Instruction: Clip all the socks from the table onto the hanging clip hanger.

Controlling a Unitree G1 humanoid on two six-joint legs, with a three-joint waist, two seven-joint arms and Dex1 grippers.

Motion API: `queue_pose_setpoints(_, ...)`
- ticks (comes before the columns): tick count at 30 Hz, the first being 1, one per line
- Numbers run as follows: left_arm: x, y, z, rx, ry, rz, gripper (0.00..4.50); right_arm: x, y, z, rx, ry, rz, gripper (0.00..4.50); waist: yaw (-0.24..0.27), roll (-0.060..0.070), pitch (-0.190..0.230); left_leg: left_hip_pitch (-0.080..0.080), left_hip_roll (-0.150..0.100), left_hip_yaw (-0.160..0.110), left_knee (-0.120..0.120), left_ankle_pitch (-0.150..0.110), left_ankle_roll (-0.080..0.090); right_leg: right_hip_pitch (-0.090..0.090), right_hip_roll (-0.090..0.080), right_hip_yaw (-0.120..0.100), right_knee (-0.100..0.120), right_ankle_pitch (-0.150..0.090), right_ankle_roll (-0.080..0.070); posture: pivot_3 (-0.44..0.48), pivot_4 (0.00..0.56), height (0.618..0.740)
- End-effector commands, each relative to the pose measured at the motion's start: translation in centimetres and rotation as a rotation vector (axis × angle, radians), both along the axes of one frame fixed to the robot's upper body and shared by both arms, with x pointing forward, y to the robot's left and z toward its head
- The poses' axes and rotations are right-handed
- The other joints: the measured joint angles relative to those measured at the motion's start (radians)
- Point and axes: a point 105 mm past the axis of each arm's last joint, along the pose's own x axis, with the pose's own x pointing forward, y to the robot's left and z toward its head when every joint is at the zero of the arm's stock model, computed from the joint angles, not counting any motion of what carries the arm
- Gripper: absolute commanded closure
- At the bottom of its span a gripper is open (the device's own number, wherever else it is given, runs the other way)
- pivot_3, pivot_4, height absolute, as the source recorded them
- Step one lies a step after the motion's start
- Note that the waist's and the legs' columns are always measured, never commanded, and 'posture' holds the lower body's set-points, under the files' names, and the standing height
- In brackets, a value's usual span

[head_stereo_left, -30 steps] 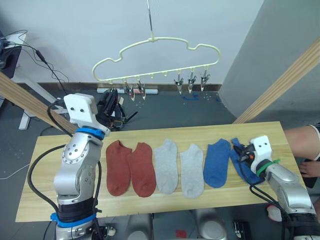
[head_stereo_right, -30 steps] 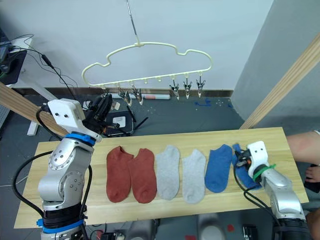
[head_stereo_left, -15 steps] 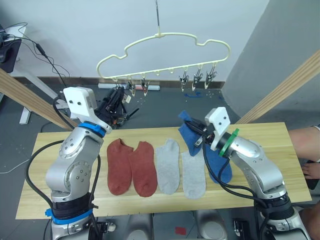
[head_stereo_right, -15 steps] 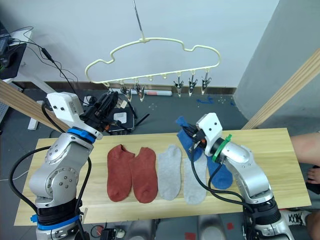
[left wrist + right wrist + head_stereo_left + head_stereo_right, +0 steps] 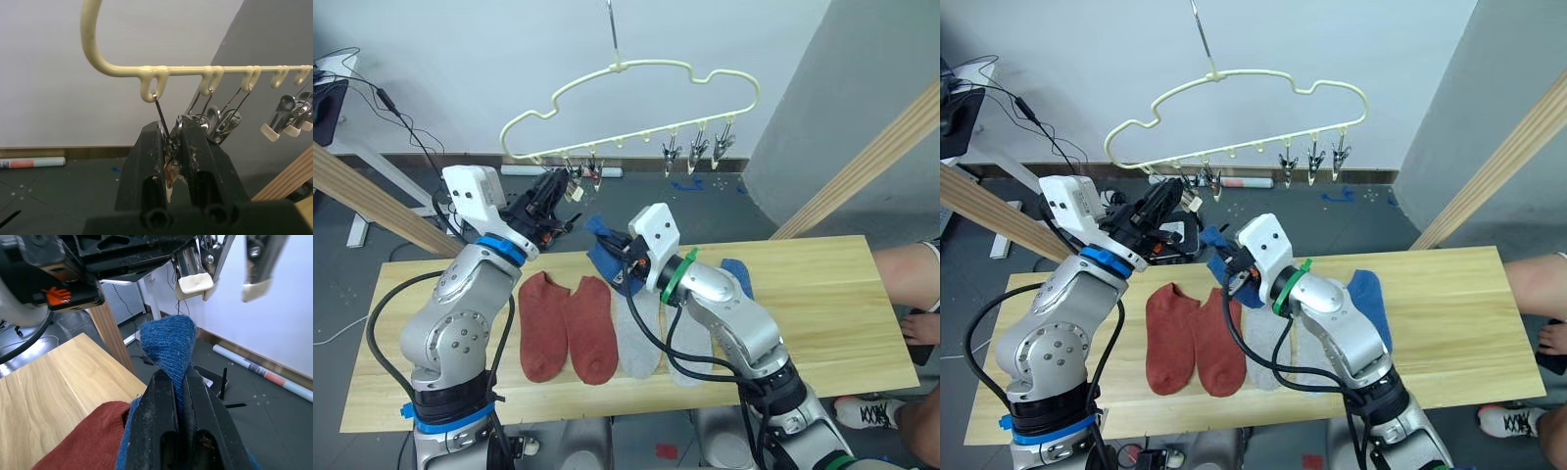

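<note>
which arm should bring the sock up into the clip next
Right: its pincer is shut on the blue sock, just below the clip that the left pincer pinches on the clip hanger.

Five socks [image 5: 589, 328] lie in a row mid-table [image 5: 822, 313]. The sixth sock [image 5: 607, 257] is up behind them, just under the clip hanger [image 5: 636, 108]'s left-end clip [image 5: 168, 147].

Bright, even light; soft, faint shadows.
</note>
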Motion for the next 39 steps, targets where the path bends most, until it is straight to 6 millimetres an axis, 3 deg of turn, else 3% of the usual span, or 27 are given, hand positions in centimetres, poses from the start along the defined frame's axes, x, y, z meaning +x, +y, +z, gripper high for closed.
queue_pose_setpoints(1,-1.0,-0.1,1.5,0.004,-0.057,-0.015,4.31,-0.3,1.1,1.2,0.044,-0.019,0.024,4.5,-0.001,0.0,0.0,0.0,0.0,0.0,0.0,0.0,0.0,0.0,0.0,-0.001,0.0,0.0,0.0,-0.094,0.349,0.74)
queue_pose_setpoints(9,-1.1,0.1,1.4,-0.002,-0.041,-0.022,4.31,0.4,2.3,1.8,0.067,-0.002,0.046,4.5,-0.004,0.0,0.0,0.0,0.001,0.0,0.0,0.0,0.0,0.0,0.0,-0.002,0.0,0.0,0.0,-0.088,0.345,0.74)
queue_pose_setpoints(20,-1.2,0.4,1.3,-0.005,-0.035,-0.014,4.31,1.5,2.4,2.6,0.093,0.01,0.035,4.5,-0.007,0.0,0.0,0.0,0.001,0.0,0.0,0.0,0.0,-0.001,0.0,-0.002,0.0,0.0,-0.001,-0.087,0.34,0.74)
queue_pose_setpoints(29,-1.2,0.4,0.9,0.002,-0.021,-0.014,4.31,0.8,2.9,3.9,0.136,-0.017,0.077,4.5,-0.015,0.0,0.0,0.0,0.001,0.0,0.0,0.0,0.0,-0.001,0.0,-0.002,0.0,0.0,-0.001,-0.084,0.34,0.74)
queue_pose_setpoints(39,-1.3,0.2,0.6,-0.038,0.013,-0.028,4.31,0.7,3.1,3.5,0.132,-0.01,0.08,4.5,-0.019,0.0,0.0,0.0,0.001,0.0,0.0,0.0,0.0,-0.001,0.0,-0.002,0.001,0.001,-0.001,-0.079,0.338,0.74)
